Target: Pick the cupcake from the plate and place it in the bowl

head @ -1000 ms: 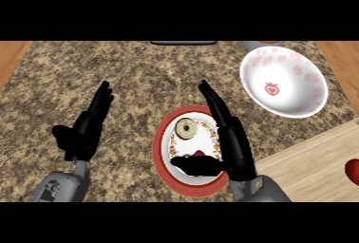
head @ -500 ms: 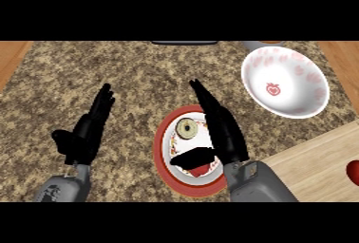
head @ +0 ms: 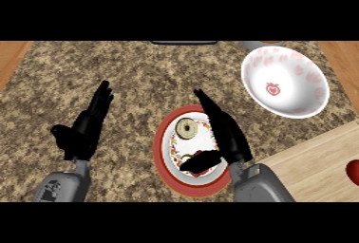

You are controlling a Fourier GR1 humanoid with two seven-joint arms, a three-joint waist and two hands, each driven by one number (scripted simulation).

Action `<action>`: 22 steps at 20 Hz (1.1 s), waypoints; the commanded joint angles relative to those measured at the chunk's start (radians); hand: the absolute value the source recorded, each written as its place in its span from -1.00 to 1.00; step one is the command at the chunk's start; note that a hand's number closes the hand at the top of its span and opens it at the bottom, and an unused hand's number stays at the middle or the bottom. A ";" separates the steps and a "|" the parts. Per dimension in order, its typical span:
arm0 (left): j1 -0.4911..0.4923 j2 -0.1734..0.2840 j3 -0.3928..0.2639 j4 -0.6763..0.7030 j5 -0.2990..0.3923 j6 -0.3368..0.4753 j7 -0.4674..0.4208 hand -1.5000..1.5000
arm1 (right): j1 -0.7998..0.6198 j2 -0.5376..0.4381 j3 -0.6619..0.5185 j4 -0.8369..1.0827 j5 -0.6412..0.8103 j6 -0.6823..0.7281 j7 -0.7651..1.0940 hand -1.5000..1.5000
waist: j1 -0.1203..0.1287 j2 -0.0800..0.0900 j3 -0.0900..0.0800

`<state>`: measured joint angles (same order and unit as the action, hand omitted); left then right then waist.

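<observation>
Cupcake sits just left of our open right hand; reaching now, next we must close round it

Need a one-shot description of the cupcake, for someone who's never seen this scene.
Find the red-rimmed plate in the middle of the speckled counter, just left of the right hand. The cupcake sits at its upper part: small, round, pale, with a dark centre.
</observation>
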<state>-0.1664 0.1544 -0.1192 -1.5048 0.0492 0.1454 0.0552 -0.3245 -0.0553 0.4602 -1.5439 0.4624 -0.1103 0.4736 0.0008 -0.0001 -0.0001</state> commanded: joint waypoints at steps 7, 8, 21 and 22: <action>0.003 -0.022 0.034 -0.019 -0.018 -0.039 0.010 0.00 | 0.131 0.016 -0.053 -0.067 -0.076 0.055 -0.171 -1.00 | -0.003 0.000 0.000; 0.076 -0.023 0.003 -0.110 -0.041 -0.020 0.060 0.00 | 0.088 0.047 -0.090 0.039 -0.068 0.012 -0.238 -1.00 | 0.003 0.000 0.000; 0.026 -0.046 0.046 -0.077 -0.061 -0.059 0.067 0.00 | 0.099 0.055 -0.032 0.226 -0.199 -0.077 -0.372 -1.00 | 0.003 0.001 0.000; 0.065 -0.106 0.000 -0.073 -0.114 -0.002 0.021 0.00 | 0.050 0.055 0.005 0.225 -0.219 -0.123 -0.316 -1.00 | 0.003 0.000 0.000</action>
<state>-0.1304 0.0889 -0.0911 -1.5602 -0.0229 0.1101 0.0877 -0.2557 -0.0009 0.4601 -1.3935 0.2846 -0.2002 0.2130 0.0032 0.0002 0.0002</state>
